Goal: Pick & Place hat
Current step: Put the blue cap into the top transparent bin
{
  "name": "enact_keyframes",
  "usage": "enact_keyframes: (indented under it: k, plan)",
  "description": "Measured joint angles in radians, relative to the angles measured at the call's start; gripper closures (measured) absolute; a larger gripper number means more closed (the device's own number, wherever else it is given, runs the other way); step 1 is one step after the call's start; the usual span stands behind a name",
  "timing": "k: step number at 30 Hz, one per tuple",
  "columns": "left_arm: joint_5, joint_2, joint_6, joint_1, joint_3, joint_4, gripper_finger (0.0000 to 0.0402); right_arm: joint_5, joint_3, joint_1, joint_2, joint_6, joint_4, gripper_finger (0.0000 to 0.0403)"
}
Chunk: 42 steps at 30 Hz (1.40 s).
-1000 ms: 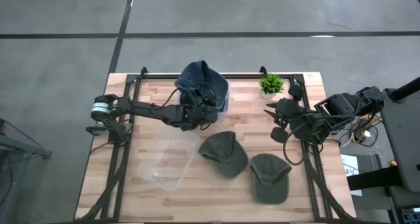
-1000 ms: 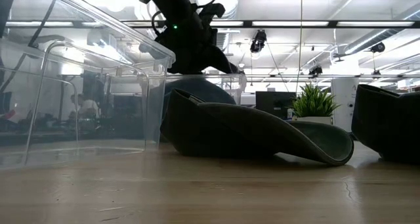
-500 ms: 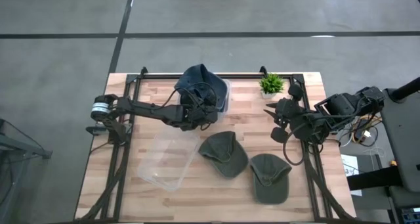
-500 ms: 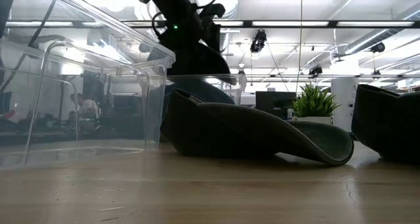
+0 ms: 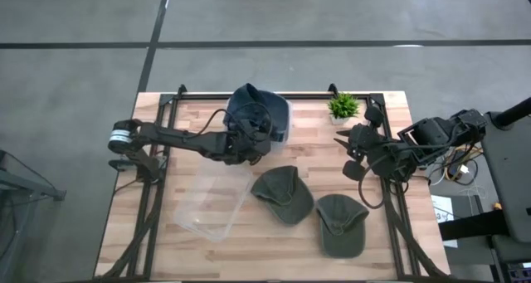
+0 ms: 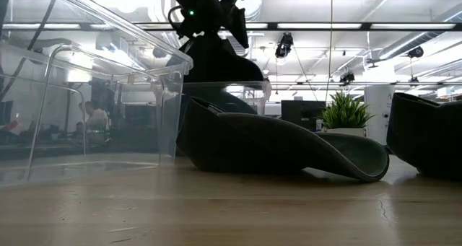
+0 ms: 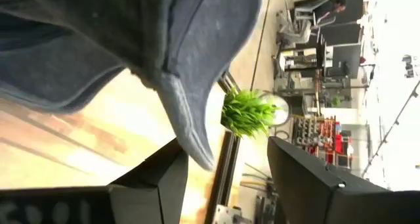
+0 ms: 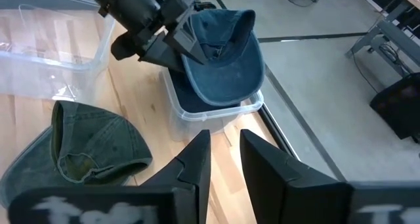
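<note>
A dark blue hat (image 5: 257,109) lies on top of a small clear box (image 8: 213,112) at the table's far edge, its brim (image 8: 226,56) standing up out of it. My left gripper (image 8: 192,28) is open at the hat's near side. In the left wrist view the brim's edge (image 7: 197,148) hangs between its two fingers. My right gripper (image 8: 224,159) waits near the table's right edge, slightly open, with nothing between its fingers. My left gripper's fingers stand on either side of the blue hat's brim edge (image 7: 200,159). The edge hangs close beside one finger (image 7: 167,175); whether they touch, I cannot tell.
Two olive green hats (image 5: 282,192) (image 5: 340,225) lie on the table's near right part. A large clear box (image 5: 211,202) lies near the middle left. A small green plant (image 5: 343,106) stands at the far right. A black frame (image 5: 158,175) runs around the table.
My left gripper has opened and let go of the blue hat's brim, and it has risen a little. The hat has stayed on the small clear box. My right arm has kept still.
</note>
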<state>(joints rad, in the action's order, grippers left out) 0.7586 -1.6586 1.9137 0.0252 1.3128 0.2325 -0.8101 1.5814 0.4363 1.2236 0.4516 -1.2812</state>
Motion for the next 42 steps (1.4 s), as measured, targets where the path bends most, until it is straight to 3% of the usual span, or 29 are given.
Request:
enact_keyframes:
  k: [15, 24, 29, 33, 42]
  plan:
    - [-0.163, 0.061, -0.002, 0.043, -0.003, -0.009, 0.0202, -0.001, 0.000, 0.000, -0.002, 0.000, 0.007, 0.0319]
    - [-0.058, 0.181, -0.336, -0.011, 0.029, -0.010, 0.0202, -0.002, 0.000, 0.000, -0.002, -0.006, 0.026, 0.0327]
    - [-0.035, 0.206, -0.400, -0.078, 0.037, 0.166, 0.0202, -0.002, 0.000, 0.000, -0.002, -0.014, 0.051, 0.0321]
    - [-0.068, 0.199, -0.409, -0.144, 0.035, 0.263, 0.0202, -0.002, 0.000, 0.000, -0.003, -0.014, 0.072, 0.0318]
    - [-0.177, 0.136, -0.639, -0.268, 0.049, 0.280, 0.0202, -0.001, 0.000, 0.000, -0.003, -0.014, 0.093, 0.0328]
